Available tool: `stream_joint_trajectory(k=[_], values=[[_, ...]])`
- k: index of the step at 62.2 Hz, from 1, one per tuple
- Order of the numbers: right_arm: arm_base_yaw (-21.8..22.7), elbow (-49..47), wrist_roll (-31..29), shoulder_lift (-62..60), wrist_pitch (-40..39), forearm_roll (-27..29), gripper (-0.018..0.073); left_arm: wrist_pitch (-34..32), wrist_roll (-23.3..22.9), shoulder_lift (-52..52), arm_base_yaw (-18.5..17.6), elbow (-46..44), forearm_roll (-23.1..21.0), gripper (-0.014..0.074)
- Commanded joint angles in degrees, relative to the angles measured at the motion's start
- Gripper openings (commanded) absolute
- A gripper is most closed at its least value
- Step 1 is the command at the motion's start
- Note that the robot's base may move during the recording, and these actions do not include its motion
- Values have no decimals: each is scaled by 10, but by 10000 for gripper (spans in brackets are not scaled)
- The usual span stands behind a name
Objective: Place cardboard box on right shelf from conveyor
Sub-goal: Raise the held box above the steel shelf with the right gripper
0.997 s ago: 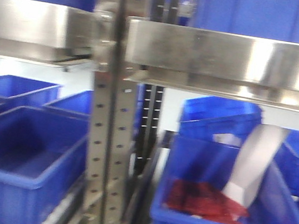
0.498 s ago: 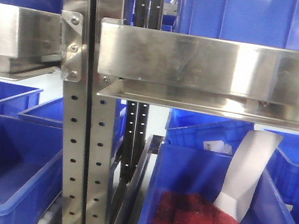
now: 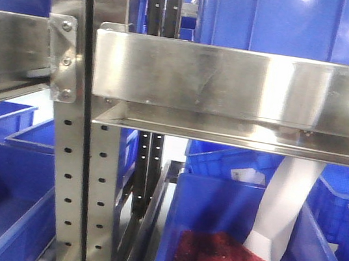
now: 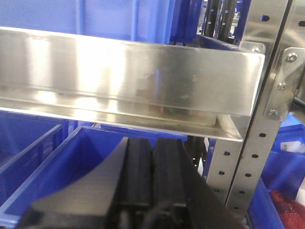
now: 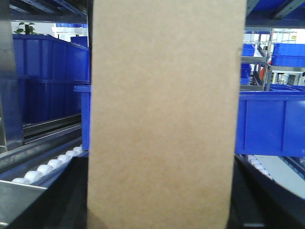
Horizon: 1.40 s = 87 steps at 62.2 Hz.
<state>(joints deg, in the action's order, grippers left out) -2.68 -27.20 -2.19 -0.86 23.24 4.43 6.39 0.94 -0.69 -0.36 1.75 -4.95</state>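
While the right gripper [image 5: 160,205] grasps the tall tan cardboard box [image 5: 164,109], and the left gripper [image 4: 151,160] is clenched empty, the lip of the shiny steel shelf [image 3: 234,83] could snag it.

The cardboard box [image 5: 167,114] runs off the top and bottom edges, hiding most of the blue bin [image 5: 271,119] behind. The left hand [image 4: 151,143] is cut off below.
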Motion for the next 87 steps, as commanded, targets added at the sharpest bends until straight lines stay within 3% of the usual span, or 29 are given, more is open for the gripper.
stream_joint_trajectory(k=[1, 47, 60, 68, 87], values=[[2, -18, -4, -1, -61, -1, 345, -47, -1, -6, -3, -2, -1, -119], [2, -18, -4, -1, -64, -1, 345, -47, -1, -6, -3, -2, -1, -119], [2, -19, -4, 7, -128, -9, 345, -47, -1, -6, -3, -2, -1, -119], [2, -35, -5, 61, -157, -18, 345, -47, -1, -6, -3, -2, -1, -119], [2, -152, -5, 276, -133, -107, 345, -47, -1, -6, -3, -2, -1, -119]])
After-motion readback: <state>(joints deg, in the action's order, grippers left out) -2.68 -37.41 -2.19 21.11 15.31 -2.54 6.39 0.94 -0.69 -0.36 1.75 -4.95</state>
